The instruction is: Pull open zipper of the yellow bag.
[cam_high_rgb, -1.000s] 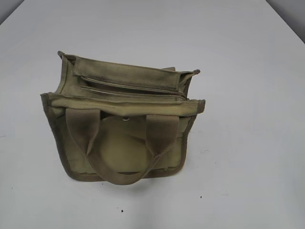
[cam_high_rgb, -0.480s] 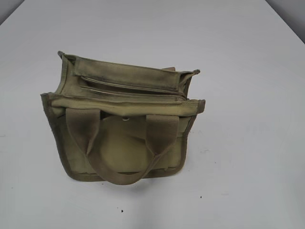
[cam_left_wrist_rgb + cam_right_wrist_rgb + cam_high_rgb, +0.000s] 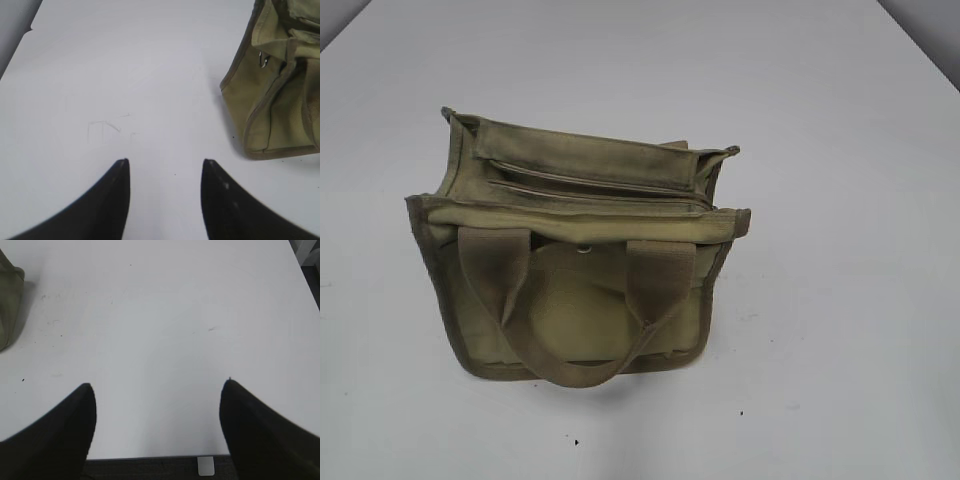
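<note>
Small boxy olive-yellow canvas bag (image 3: pixel 575 255) stands upright on white table (image 3: pixel 840 200), left of centre in exterior view. Long pale khaki zipper (image 3: pixel 595 183) runs 9-to-3 across its top. Left gripper (image 3: pixel 166 162): black jaws parted, empty, bag at its 2 o'clock. Right gripper (image 3: pixel 157 385): jaws spread wide, empty, bag edge at 10 o'clock.
</note>
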`<state>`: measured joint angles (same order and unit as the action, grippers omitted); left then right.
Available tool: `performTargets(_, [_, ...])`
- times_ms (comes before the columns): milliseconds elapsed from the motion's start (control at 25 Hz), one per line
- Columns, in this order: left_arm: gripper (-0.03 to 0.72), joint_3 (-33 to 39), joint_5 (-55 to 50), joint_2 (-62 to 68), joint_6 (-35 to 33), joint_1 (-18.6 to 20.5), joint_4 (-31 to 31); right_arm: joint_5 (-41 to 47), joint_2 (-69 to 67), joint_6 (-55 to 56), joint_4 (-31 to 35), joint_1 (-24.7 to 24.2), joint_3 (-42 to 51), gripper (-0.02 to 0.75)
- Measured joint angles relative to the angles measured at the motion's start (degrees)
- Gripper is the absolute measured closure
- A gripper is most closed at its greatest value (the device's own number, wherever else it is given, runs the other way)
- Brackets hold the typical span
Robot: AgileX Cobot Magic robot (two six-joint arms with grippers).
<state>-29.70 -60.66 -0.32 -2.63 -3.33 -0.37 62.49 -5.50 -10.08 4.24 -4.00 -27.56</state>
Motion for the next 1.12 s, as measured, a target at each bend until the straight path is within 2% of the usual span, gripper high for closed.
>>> performTargets(720, [0.395,0.0,0.0,0.0,0.0,0.0,0.0,0.0,0.0,0.0,0.0,0.0,0.0,0.144])
performTargets(1120, [0.399,0.0,0.0,0.0,0.0,0.0,0.0,0.0,0.0,0.0,0.0,0.0,0.0,0.144])
